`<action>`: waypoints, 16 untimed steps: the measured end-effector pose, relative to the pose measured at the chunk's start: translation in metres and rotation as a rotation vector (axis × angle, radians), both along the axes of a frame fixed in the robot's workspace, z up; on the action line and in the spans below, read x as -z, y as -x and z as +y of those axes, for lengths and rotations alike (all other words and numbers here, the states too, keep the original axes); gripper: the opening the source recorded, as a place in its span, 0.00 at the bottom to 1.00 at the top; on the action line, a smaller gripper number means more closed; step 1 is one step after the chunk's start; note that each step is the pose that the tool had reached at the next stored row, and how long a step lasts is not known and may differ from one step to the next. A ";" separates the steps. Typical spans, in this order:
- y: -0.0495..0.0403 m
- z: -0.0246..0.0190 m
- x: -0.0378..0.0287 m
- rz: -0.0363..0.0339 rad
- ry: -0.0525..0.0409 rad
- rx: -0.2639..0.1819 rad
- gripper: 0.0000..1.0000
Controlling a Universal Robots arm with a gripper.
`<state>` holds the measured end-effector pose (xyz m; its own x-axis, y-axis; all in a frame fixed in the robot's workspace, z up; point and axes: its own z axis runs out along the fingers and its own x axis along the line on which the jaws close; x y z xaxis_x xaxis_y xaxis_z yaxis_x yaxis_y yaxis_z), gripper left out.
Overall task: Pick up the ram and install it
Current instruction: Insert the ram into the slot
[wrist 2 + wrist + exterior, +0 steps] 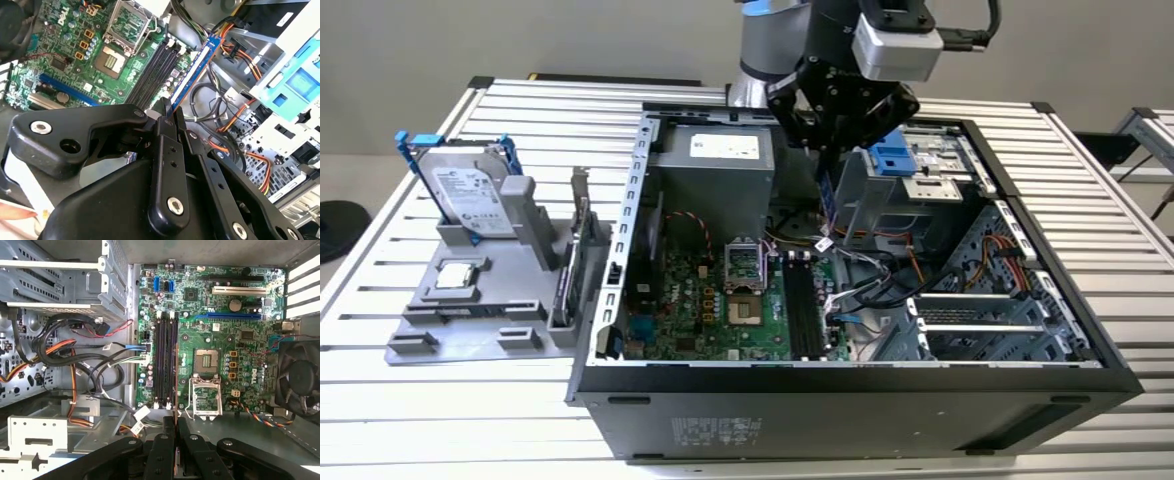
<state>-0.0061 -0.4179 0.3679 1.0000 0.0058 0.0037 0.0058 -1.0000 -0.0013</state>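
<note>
In the upper middle of the exterior view, the black gripper (834, 150) hangs over the open computer case (720, 400). Its 2 fingers are clamped on one end of the ram (192, 70). This thin, flat stick (blue along its edge) juts straight out from the fingertips toward the green motherboard (220, 347) and its long black memory slots (162, 360). At the exterior view's left, a silver-labelled hard drive (464, 195) stands upright in a grey holder (467, 320).
</note>
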 end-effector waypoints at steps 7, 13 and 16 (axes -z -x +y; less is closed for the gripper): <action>-0.0025 0.0000 0.0034 0.0001 0.0001 0.000 0.00; -0.0060 0.0000 0.0064 0.0001 0.0000 0.000 0.00; -0.0078 0.0000 0.0078 0.0001 0.0001 0.000 0.00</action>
<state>0.0018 -0.4179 0.3601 1.0000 0.0057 0.0037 0.0057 -1.0000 -0.0013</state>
